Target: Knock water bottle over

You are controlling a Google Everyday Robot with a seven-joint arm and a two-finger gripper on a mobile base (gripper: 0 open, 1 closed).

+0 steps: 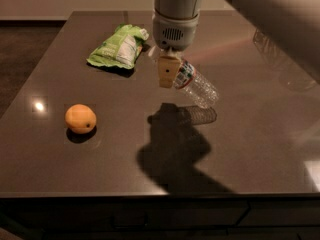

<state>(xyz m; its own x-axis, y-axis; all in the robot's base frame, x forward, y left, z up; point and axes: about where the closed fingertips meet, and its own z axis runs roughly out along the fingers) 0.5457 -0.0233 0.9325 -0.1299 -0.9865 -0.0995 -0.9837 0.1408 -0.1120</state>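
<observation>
The water bottle (196, 87) is clear and ribbed, with a white-and-red label band. It leans steeply, with its base pointing down to the right and its cap end hidden up by my gripper (167, 72). My gripper hangs from the grey wrist above the middle of the dark table (260, 149), right against the bottle's top end. The bottle's shadow lies on the table just below it. I cannot tell whether its base touches the table.
An orange (80, 118) sits at the left front. A green snack bag (118, 47) lies at the back left, close to the gripper. My arm crosses the upper right. The table's front edge runs near the bottom.
</observation>
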